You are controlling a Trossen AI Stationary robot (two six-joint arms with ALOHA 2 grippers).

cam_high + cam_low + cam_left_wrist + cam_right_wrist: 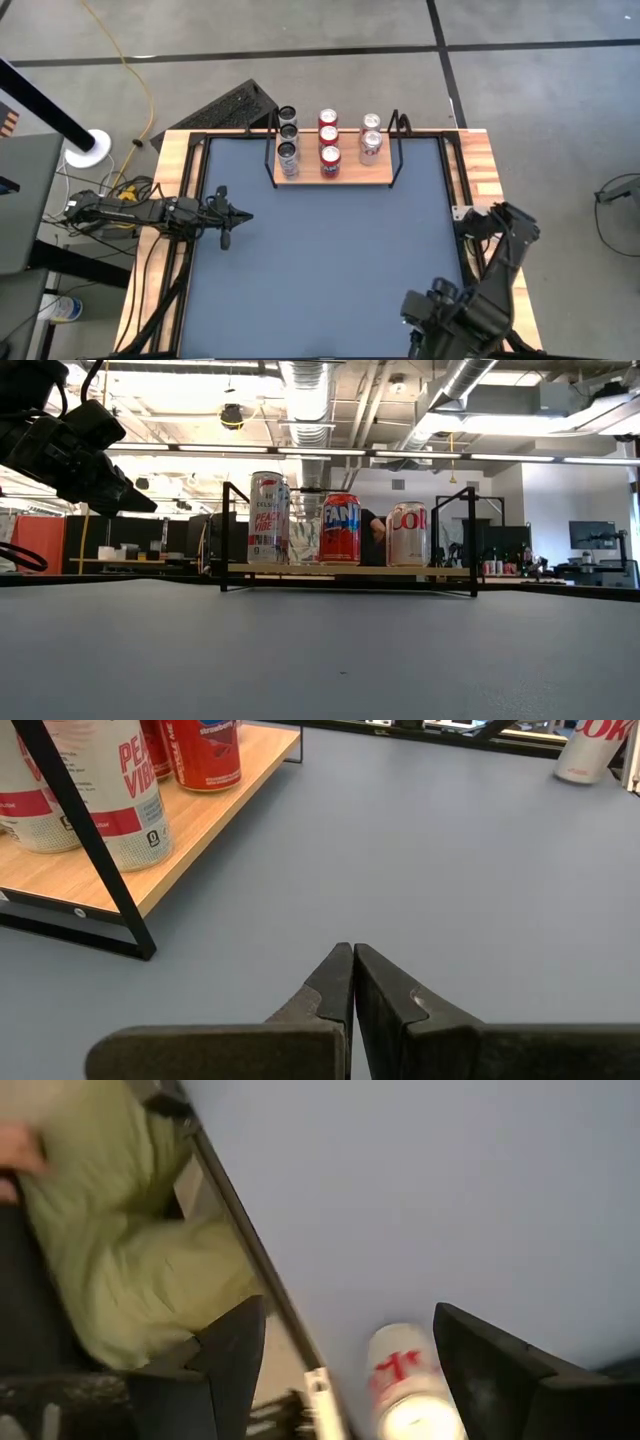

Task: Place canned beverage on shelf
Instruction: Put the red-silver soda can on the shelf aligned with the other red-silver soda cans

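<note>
Right gripper (348, 1310): at the near right corner of the table (330, 260), fingers spread wide and holding nothing. The loose can (405, 1380), white with red print, stands just past the fingertips, close to the table's edge; a person in green clothing is beyond that edge. The high view hides this can under the arm, so how well the fingers line up with it is probably, not certainly, as read here.

Step in hand, as judged: pick up the can. Centre the fingers on both sides of the body, grip at mid-height, lift straight up and keep it upright.

The mid-table is bare, giving open room for the carry.

Left gripper (352, 950): fingers pressed together, empty, parked at the left side, clear of the route.

Far side: the shelf (370, 172) carries eight cans (330, 160). Its front right spot is free. Approach from the front and keep off the black frame upright (398, 150) at the right.
</note>
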